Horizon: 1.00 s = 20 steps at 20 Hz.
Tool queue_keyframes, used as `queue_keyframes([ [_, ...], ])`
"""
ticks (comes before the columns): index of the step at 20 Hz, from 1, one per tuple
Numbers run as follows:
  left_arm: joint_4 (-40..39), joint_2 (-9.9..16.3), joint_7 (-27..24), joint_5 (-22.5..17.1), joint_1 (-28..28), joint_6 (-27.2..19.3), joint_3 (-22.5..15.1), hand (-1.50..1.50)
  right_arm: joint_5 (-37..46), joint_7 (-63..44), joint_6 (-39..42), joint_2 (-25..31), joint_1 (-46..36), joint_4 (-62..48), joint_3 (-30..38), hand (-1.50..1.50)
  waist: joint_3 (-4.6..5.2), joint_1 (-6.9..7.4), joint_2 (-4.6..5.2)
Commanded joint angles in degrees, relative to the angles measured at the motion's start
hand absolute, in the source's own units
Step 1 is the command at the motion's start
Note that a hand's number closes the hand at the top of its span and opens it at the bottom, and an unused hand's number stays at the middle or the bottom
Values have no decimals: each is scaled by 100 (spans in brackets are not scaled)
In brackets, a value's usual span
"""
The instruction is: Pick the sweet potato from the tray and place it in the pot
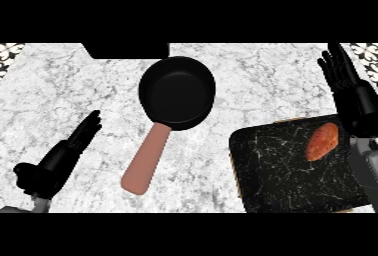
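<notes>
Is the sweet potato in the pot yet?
No, the sweet potato lies on the dark tray at the right, apart from the black pot, which holds nothing.

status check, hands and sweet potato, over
Left robot hand open, resting. Right robot hand open above tray. Orange sweet potato on black marbled tray. Black pan unobstructed.

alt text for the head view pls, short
An orange sweet potato lies at the right side of a dark marbled tray on a white marble counter, with a black pot with a pink handle to the tray's upper left. The right hand is open beyond the tray; the left hand rests open at lower left.
</notes>
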State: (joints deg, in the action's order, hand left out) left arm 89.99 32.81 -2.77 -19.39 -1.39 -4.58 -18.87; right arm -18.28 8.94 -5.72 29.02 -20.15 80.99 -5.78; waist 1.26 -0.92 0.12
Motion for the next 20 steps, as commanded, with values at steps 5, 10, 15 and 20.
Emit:
queue_keyframes([
  [5, -585, -392, 406, -100, -51, -98, -41, 0, 187, -1647, -1518, -130, 837, -309, 328, 150, -108, -146, -14],
  [10, -659, -627, 479, -129, 92, -231, -161, 0, 1993, -1086, -3963, 370, 1065, -708, 790, -150, -88, -308, -26],
  [15, -1146, -778, 645, -159, -330, -64, -140, 0, 2707, -932, -5526, -620, 1146, 639, 406, -150, -102, -148, -35],
  [20, -1044, -828, 656, -69, -388, -64, -119, 0, 3783, -3700, -5008, 141, 1604, 1537, -160, -150, -83, -71, -55],
])
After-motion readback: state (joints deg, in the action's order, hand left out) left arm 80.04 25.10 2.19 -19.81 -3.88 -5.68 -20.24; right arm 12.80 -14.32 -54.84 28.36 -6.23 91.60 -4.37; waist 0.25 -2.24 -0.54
